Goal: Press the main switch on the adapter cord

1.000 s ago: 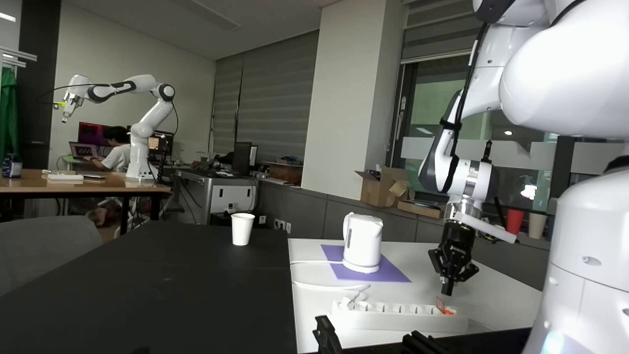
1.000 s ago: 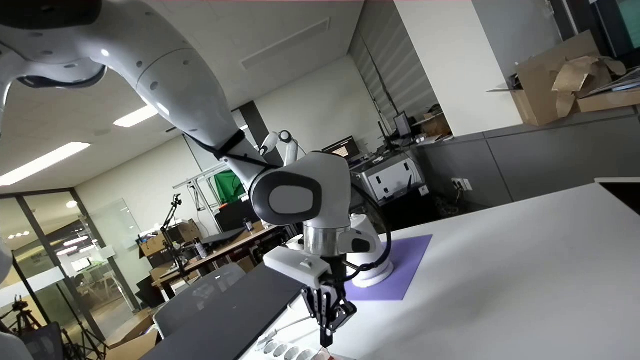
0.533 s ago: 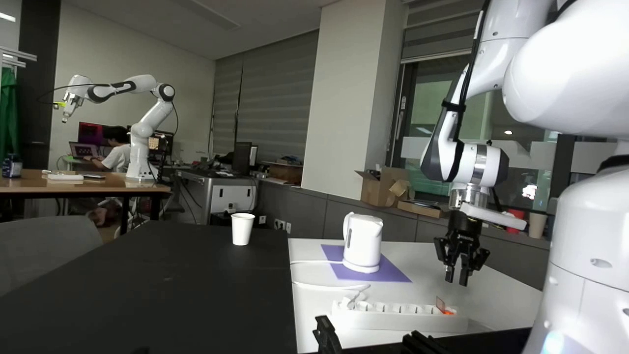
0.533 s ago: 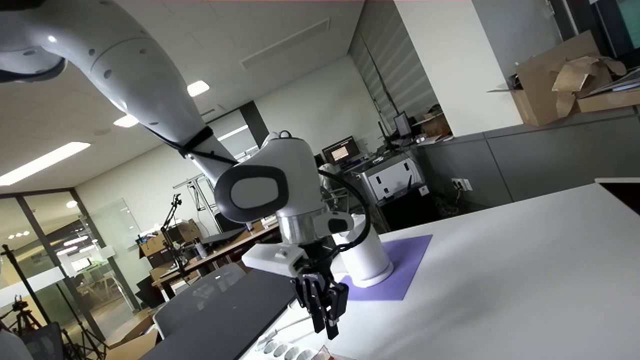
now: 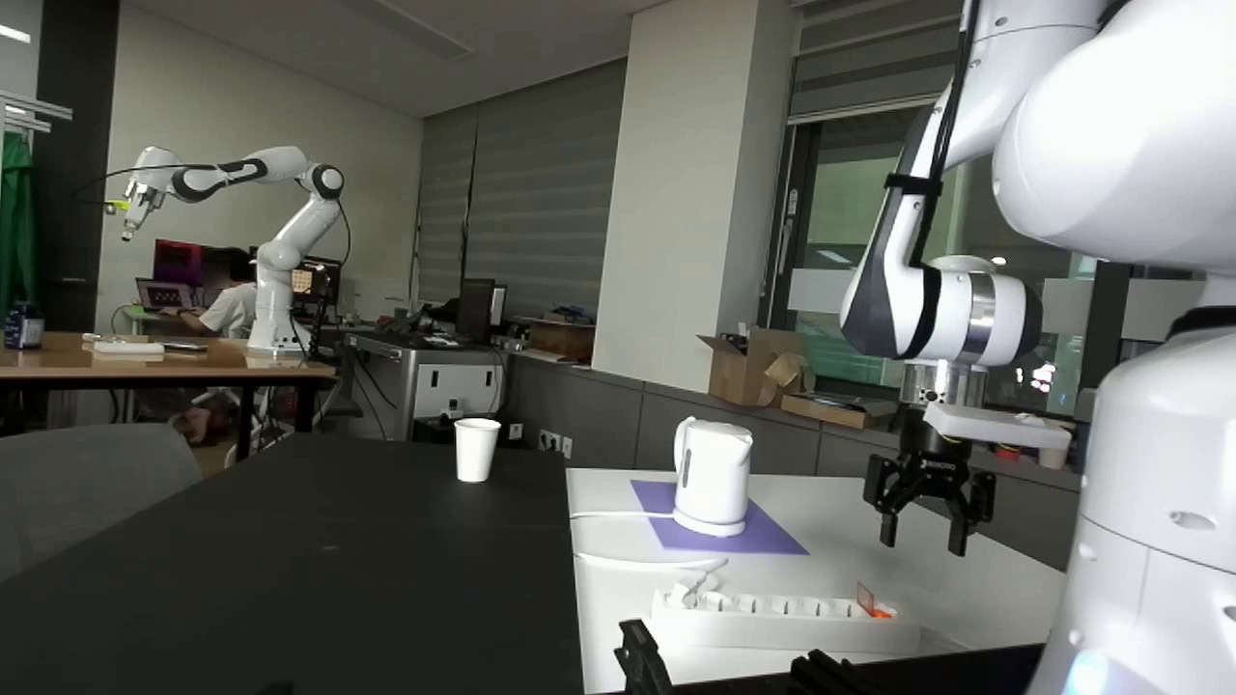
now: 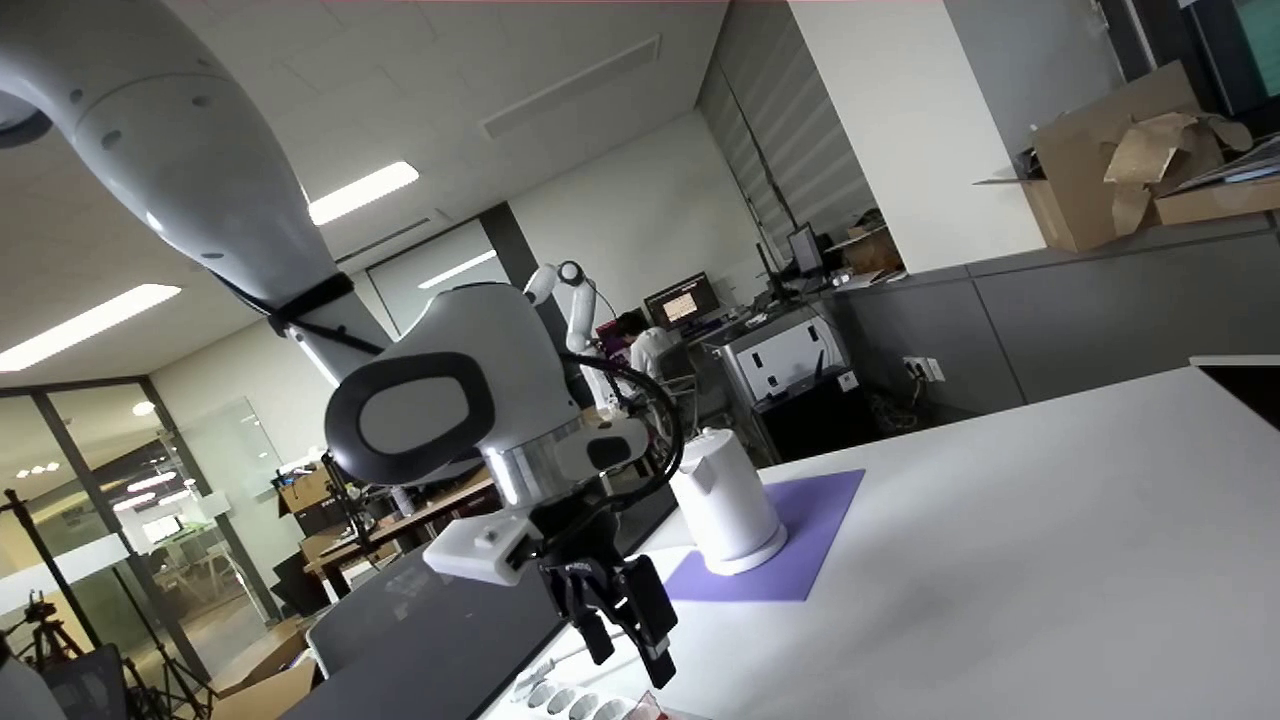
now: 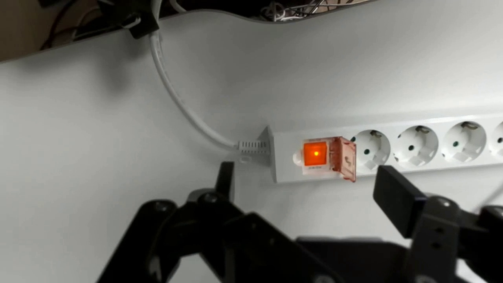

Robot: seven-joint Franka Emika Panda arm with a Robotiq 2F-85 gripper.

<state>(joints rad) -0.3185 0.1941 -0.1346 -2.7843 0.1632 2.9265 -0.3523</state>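
Observation:
Glowing orange, the main switch shows a bright spot of light in the wrist view. Its clear reddish cover is flipped up beside it, toward the sockets. The switch sits at the cable end of the adapter cord, a long white strip lying on the white table; an exterior view shows the whole strip. My gripper hangs above the table, apart from the strip and beyond its switch end. Its fingers are spread wide with nothing between them. An exterior view cuts off the strip at the bottom edge.
A white kettle stands on a purple mat behind the strip. A white plug sits in the far socket. A black table with a paper cup adjoins. The strip's cable runs to the table edge.
The gripper was shut low over the switch a second ago. It has risen and moved away from the strip, and its fingers have spread apart. The strip and cover look unmoved.

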